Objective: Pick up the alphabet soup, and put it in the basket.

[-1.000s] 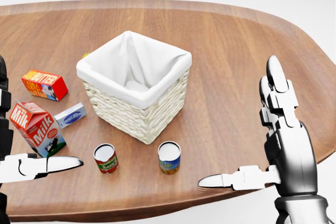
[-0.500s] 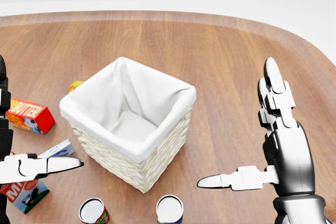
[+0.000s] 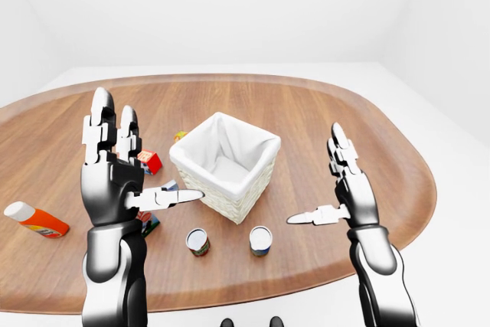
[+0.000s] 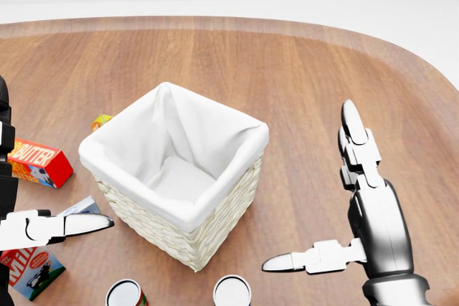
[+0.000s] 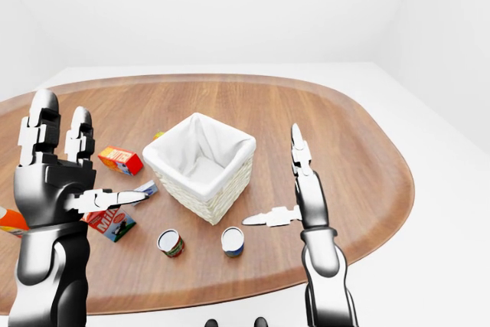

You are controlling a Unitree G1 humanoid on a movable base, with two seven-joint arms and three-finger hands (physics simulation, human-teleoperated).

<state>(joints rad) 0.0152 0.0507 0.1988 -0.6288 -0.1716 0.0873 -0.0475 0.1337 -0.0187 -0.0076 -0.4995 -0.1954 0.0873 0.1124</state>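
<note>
**Both hands released, soup can sitting untouched below the basket**

Your left hand (image 3: 115, 181) is hovering upright over the table (image 3: 367, 135), fingers spread, thumb pointing sideways toward the basket (image 3: 226, 165). It's grasping nothing. Your right hand (image 3: 346, 193) is doing the same: fingers up, thumb sticking out to the left, palm empty.

Two cans are standing on the table between your hands, lower in the left-eye view than either thumb tip. The blue-and-yellow can (image 5: 233, 241) is the one nearer your right hand, just below-left of that thumb. The red-and-green can (image 5: 170, 243) is sitting beside it, nearer your left hand. You can't read either label at this size; I'm taking the blue-and-yellow one as the alphabet soup. Both are upright, apart from each other, clear of the basket and close to the table's near edge.

The basket is sitting between your hands, wicker with a white liner, nothing showing inside in the head view. It's just right of your left thumb.

Around your left hand: a milk carton (image 5: 111, 222) is lying below the thumb, a butter box (image 5: 120, 160) is sitting above it, and a small grey-blue box (image 5: 145, 188) is showing just past the thumb tip. A small yellow item (image 4: 102, 120) is peeking out behind the basket's far-left corner. An orange bottle (image 3: 34, 219) is lying well off to the left of the left hand.
</note>
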